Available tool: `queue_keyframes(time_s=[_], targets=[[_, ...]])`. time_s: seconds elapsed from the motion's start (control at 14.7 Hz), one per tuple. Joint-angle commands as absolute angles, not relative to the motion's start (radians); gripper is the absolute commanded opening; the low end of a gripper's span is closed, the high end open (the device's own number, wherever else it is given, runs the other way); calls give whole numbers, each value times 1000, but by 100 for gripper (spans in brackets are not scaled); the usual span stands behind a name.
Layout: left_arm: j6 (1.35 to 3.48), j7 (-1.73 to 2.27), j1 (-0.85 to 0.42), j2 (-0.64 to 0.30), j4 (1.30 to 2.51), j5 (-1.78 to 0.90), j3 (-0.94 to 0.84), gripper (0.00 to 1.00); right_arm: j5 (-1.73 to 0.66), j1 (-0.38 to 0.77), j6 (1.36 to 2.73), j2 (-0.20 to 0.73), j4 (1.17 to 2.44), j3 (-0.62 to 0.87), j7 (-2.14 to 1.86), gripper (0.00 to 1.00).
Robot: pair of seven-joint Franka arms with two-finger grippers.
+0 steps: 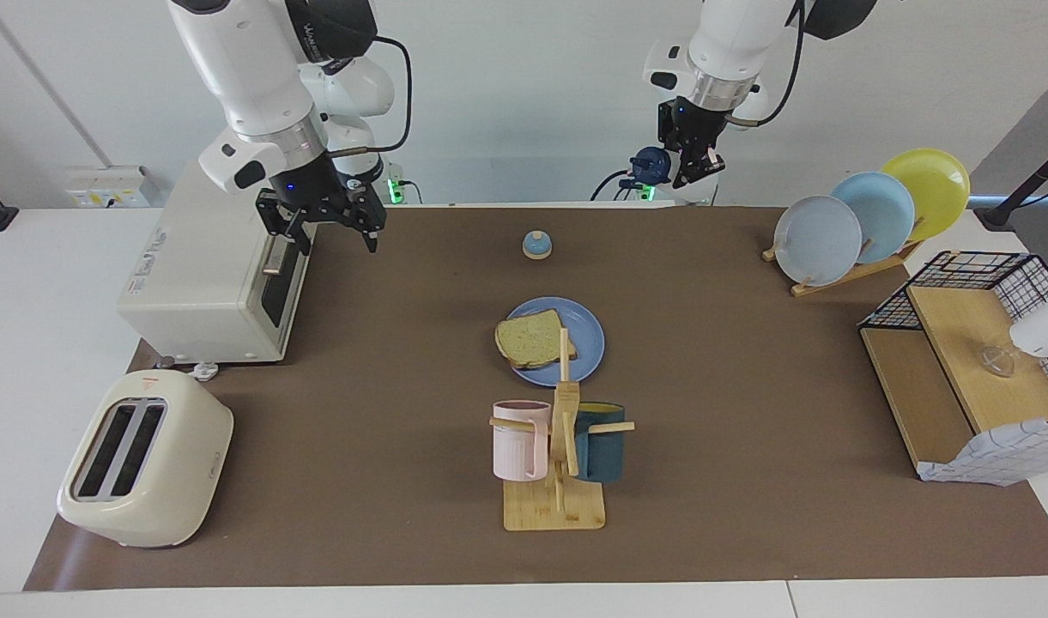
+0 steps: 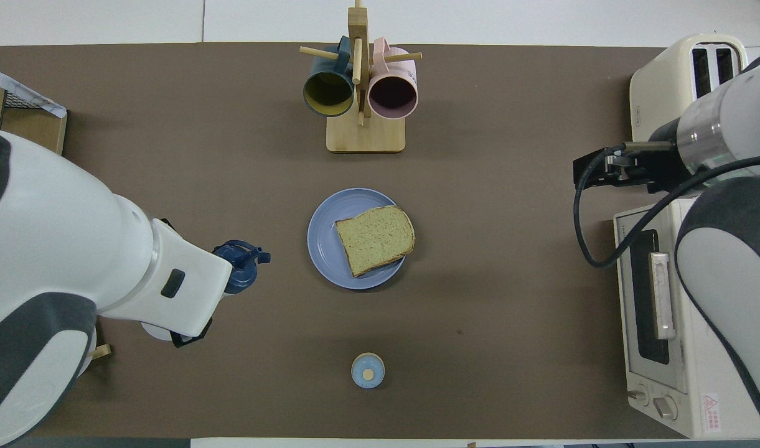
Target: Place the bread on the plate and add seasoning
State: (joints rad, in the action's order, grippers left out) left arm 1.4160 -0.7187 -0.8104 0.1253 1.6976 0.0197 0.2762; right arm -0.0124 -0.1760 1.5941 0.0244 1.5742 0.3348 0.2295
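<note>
The bread [image 2: 375, 239] lies flat on the blue plate [image 2: 325, 249] in the middle of the table; both show in the facing view too, the bread [image 1: 530, 340] on the plate [image 1: 585, 340]. My left gripper [image 1: 692, 165] is raised near the robots' edge of the table, toward the left arm's end. It is shut on the seasoning bottle, held tilted, and its navy cap [image 1: 649, 163] sticks out sideways; the cap [image 2: 238, 266] also shows from overhead. My right gripper [image 1: 336, 235] is open and empty in front of the toaster oven's door.
A small blue-domed bell [image 1: 536, 245] stands nearer to the robots than the plate. A wooden mug rack [image 1: 554, 506] with a pink and a dark teal mug stands farther out. A toaster oven [image 1: 210, 257] and toaster [image 1: 146, 459] are at the right arm's end; a plate rack [image 1: 867, 219] and a wire shelf [image 1: 970, 360] at the left arm's.
</note>
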Motion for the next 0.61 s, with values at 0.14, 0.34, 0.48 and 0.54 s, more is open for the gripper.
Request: queue_keyframes(time_s=[0.14, 0.34, 0.48, 0.54], targets=[[1442, -677, -824, 12, 1642, 148, 224, 12, 31, -56, 1517, 2, 1569, 99, 97, 100], [1444, -666, -850, -24, 1638, 218, 222, 11, 29, -3, 1509, -37, 1629, 61, 95, 100], [1439, -625, -880, -104, 1594, 248, 222, 11, 31, -3, 1509, -44, 1644, 57, 89, 100], [1436, -606, -890, -142, 1573, 262, 222, 11, 31, -3, 1509, -43, 1644, 48, 89, 100]])
